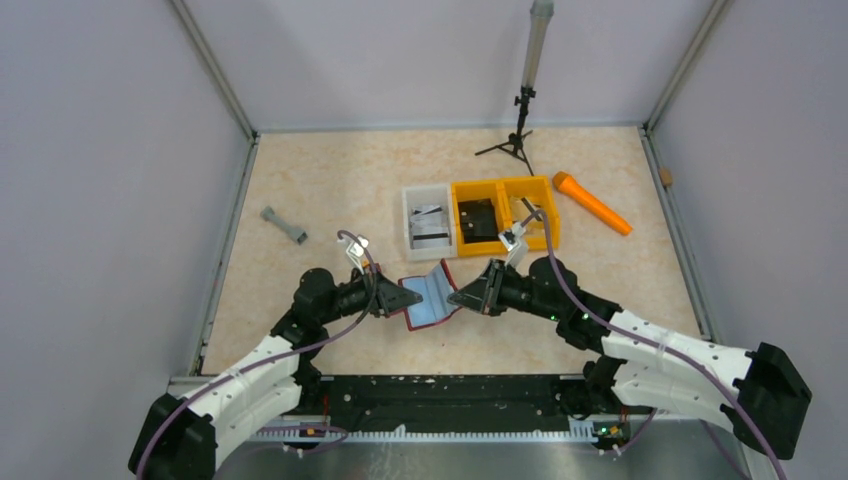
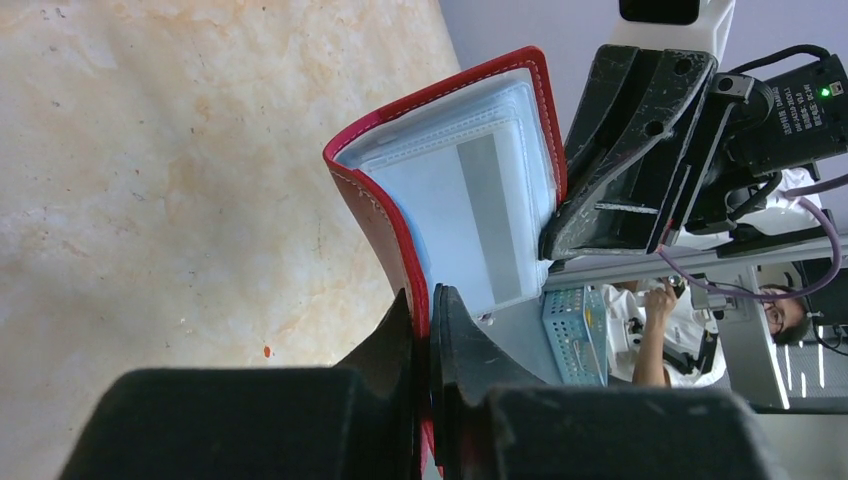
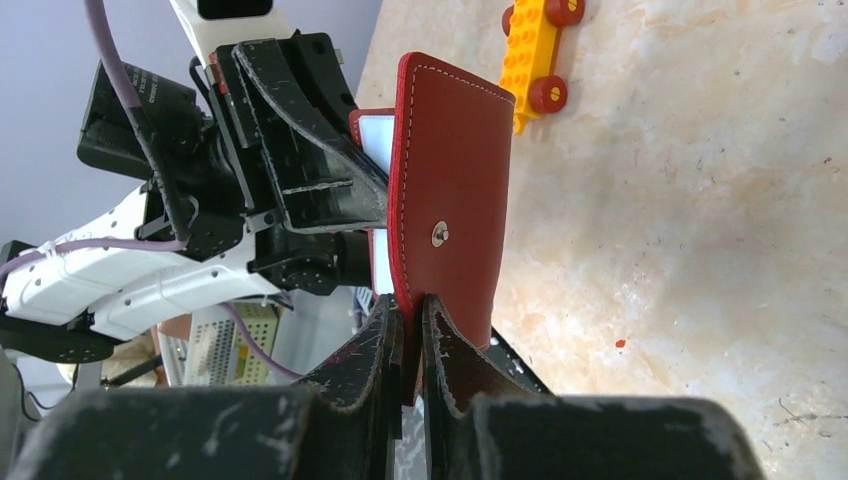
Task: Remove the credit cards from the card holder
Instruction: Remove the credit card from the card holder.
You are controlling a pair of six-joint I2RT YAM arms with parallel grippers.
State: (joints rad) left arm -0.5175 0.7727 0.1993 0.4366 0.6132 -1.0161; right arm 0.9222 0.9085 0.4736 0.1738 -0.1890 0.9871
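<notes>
Left gripper and right gripper each clench a card holder flap near the tabletop's near edge. Credit cards are obscured by cloudy sleeves.

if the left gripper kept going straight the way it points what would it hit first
The left gripper would first meet the card holder it grips: the open flap lies right ahead. Just beyond that is probably the right gripper, which faces it, though depth is unclear.

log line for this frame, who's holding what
left end effector: shut on card holder edge | right end effector: shut on opposite cover | state: spread open between the arms, clear pockets showing
</notes>
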